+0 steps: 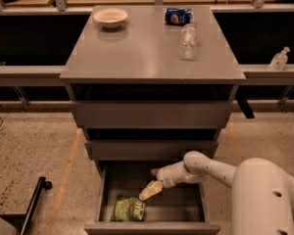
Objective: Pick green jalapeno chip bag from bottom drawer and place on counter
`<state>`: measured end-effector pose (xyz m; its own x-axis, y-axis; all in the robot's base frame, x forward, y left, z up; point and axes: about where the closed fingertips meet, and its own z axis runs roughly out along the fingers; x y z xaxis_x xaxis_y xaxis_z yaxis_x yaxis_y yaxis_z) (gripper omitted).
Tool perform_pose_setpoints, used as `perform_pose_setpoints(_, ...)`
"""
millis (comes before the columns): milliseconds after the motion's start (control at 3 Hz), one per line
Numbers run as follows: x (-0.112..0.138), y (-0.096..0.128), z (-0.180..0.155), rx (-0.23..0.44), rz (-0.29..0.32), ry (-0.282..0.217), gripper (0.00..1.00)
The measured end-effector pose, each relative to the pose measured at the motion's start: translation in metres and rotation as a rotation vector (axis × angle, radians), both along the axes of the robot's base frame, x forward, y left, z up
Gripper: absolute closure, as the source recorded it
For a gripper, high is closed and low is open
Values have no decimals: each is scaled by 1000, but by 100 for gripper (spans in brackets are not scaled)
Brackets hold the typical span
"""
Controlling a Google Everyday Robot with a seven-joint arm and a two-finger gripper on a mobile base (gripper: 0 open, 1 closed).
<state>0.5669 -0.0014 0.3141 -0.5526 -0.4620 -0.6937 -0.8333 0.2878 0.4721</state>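
The green jalapeno chip bag (128, 208) lies crinkled on the floor of the open bottom drawer (152, 226), at its front left. My gripper (150, 190) reaches into the drawer from the right on a white arm. It hangs just above and to the right of the bag, apart from it. The counter (147, 53) is the flat grey top of the cabinet, far above the drawer.
On the counter stand a white bowl (110, 17) at the back left, a crushed blue can (178, 15) at the back and a clear plastic bottle (188, 41) lying to the right. Two shallower drawers (152, 114) sit above. Another bottle (279, 58) rests on a right ledge.
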Motion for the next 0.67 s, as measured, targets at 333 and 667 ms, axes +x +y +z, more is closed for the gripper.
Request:
perform_pose_setpoints(333, 7, 3, -30, -13, -16, -13, 0)
perform_pose_setpoints(667, 11, 7, -64, -63, -45, -8, 0)
